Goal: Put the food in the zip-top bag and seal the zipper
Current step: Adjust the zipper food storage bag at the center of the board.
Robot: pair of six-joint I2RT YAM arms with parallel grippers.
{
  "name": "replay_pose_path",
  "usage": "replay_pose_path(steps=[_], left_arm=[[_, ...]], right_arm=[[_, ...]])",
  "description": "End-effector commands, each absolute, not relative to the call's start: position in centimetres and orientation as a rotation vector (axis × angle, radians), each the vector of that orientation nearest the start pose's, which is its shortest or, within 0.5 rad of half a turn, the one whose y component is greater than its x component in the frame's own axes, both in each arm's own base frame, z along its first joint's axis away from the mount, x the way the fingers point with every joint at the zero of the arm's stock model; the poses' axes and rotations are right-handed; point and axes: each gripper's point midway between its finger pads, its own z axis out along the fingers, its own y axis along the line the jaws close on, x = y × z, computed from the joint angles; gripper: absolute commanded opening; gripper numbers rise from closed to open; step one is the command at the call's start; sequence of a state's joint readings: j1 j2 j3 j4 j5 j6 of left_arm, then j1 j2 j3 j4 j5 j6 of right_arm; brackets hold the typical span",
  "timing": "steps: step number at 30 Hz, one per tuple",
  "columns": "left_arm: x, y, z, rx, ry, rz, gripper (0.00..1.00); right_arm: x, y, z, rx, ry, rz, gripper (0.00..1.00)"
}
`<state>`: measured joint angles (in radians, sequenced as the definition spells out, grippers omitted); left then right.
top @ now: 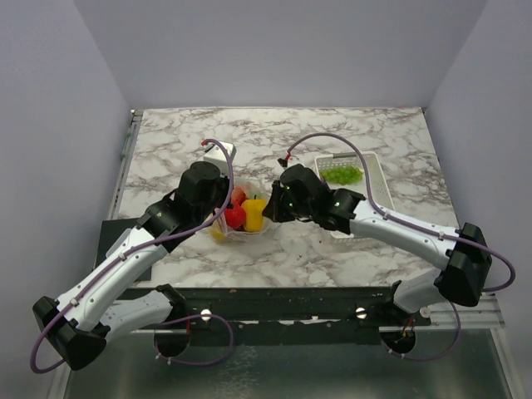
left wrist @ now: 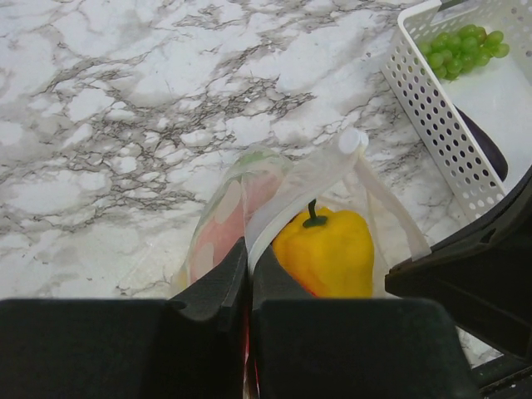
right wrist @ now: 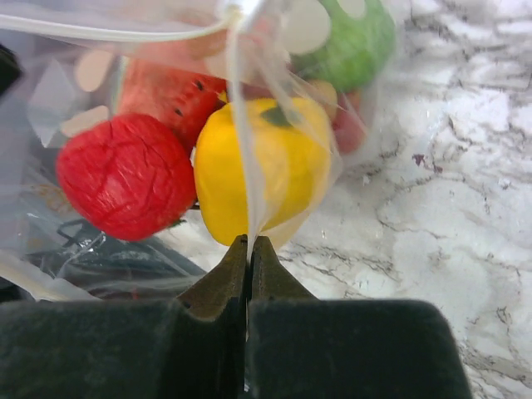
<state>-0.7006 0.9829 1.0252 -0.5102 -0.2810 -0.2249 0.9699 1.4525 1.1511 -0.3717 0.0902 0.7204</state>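
The clear dotted zip-top bag (top: pixel 243 218) sits between my two grippers at the table's middle, holding food: a yellow piece (right wrist: pixel 258 170), a red berry (right wrist: pixel 125 174), a watermelon slice (right wrist: pixel 170 91) and a green piece (right wrist: pixel 353 46). My left gripper (left wrist: pixel 248 249) is shut on the whitish zipper strip (left wrist: pixel 299 187) at the bag's left side. On the bag's right edge, my right gripper (right wrist: pixel 249 241) is pinched shut over the plastic. Green grapes (top: pixel 342 174) lie in the white basket (top: pixel 376 179).
The white perforated basket (left wrist: pixel 432 116) stands right of the bag, close behind my right arm. A dark mat (top: pixel 116 229) borders the marble table's (top: pixel 274 133) near edge. Grey walls enclose the table on three sides.
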Motion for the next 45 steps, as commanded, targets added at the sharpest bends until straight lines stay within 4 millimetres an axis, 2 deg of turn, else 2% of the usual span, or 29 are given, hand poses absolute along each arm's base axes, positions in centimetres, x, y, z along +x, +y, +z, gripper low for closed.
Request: replay_pose_path(steps=[1,9,11,13,14,19,21,22,24,28,32,40,45], left_arm=[[26.4,-17.2,27.6,0.265,1.969,-0.338,0.07],[25.7,-16.5,29.8,0.266,2.014,-0.313,0.11],[25.6,-16.2,30.4,0.264,2.019,-0.301,0.11],[25.6,-16.0,30.2,0.255,2.022,-0.291,0.11],[25.7,-15.9,29.3,0.249,2.033,-0.274,0.10],[26.0,-15.5,22.5,0.222,2.163,-0.180,0.00],[25.7,-16.0,20.3,0.225,2.215,-0.199,0.00],[25.6,-16.3,19.9,0.223,2.225,-0.214,0.00],[25.6,-16.7,20.2,0.220,2.217,-0.244,0.00],[25.4,-17.7,22.3,0.229,2.181,-0.333,0.13],[24.3,-18.9,23.5,0.238,2.170,-0.455,0.23],[21.1,-20.8,23.0,0.273,2.225,-0.683,0.38],[19.5,-20.9,23.0,0.253,2.231,-0.768,0.50]], right_arm=[[24.0,35.0,23.3,-0.291,2.215,0.753,0.01],[24.7,34.1,29.2,-0.404,2.130,0.676,0.01],[24.7,33.6,29.9,-0.404,2.116,0.664,0.00],[24.6,33.0,29.3,-0.396,2.118,0.643,0.01],[24.5,32.7,28.5,-0.398,2.131,0.630,0.01],[23.5,30.1,21.2,-0.368,2.275,0.493,0.01],[23.1,29.0,19.7,-0.356,2.300,0.455,0.01],[22.9,28.7,19.5,-0.351,2.304,0.449,0.01],[22.7,28.1,19.8,-0.338,2.294,0.446,0.01],[22.8,27.7,21.6,-0.321,2.250,0.468,0.00],[22.9,27.8,22.2,-0.317,2.240,0.475,0.01],[23.3,29.0,23.5,-0.317,2.213,0.521,0.01],[23.7,29.4,23.8,-0.323,2.202,0.520,0.01]])
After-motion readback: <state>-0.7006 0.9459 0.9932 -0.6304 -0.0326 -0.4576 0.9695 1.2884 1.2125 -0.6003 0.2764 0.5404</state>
